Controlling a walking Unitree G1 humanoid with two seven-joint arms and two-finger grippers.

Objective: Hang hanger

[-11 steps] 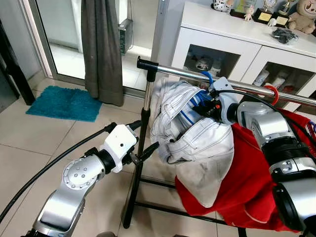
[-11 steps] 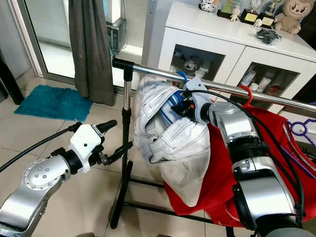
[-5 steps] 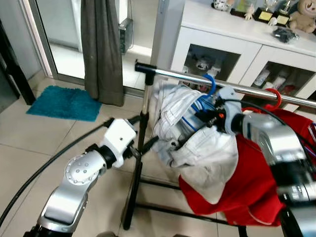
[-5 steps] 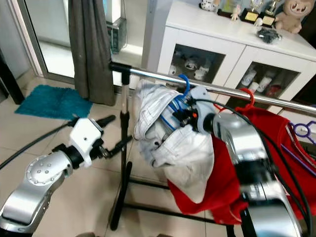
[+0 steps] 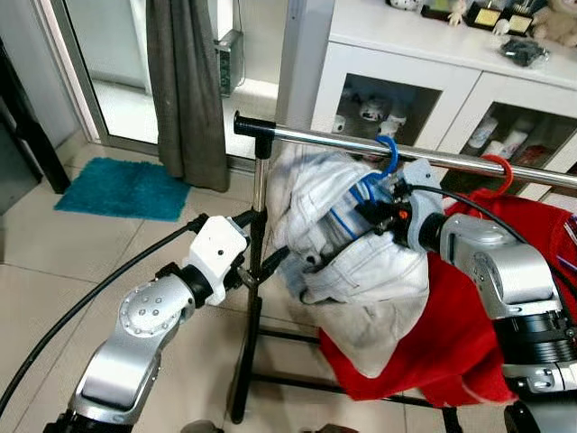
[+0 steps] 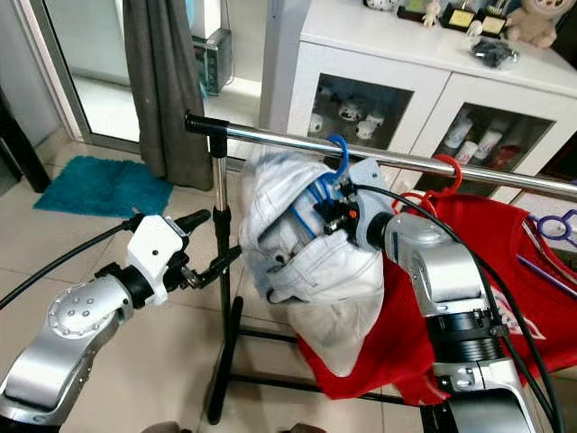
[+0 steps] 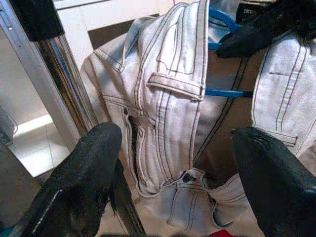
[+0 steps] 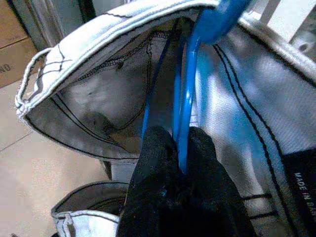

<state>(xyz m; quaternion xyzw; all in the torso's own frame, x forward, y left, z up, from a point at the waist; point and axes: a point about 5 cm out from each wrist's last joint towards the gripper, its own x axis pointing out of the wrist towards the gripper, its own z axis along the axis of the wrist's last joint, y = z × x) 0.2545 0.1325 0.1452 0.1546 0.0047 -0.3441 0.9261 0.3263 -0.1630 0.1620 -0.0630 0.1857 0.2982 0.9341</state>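
Nearest the camera, the left gripper [image 5: 261, 266] hovers beside the black upright post [image 5: 250, 298] of the garment rack, its fingers [image 7: 89, 163] spread apart with nothing between them and aimed at the white denim jeans [image 5: 347, 244]. In the left wrist view the jeans' seams, a pocket flap and a button are sharp, while the fingers themselves are dark blurs at the edges.

Just past it, the right gripper [image 5: 371, 211] is pressed into the jeans' waist opening. In the right wrist view its fingers [image 8: 158, 163] are clamped on the thin neck of the blue hanger [image 8: 185, 108]; most of the hanger is buried inside the jeans. The hanger's hook [image 5: 389, 153] is looped over the chrome rail [image 5: 361, 142].

Beside the jeans hangs a red garment [image 5: 469, 316] on a red hanger [image 5: 499, 171], partly covered by the right arm. The rail runs out of frame to the right.

Behind stand a white cabinet [image 5: 424, 63] with glass doors, contents too small to tell, a grey curtain [image 5: 185, 81], and a teal mat [image 5: 122, 188] on the tiled floor [image 5: 54, 262].
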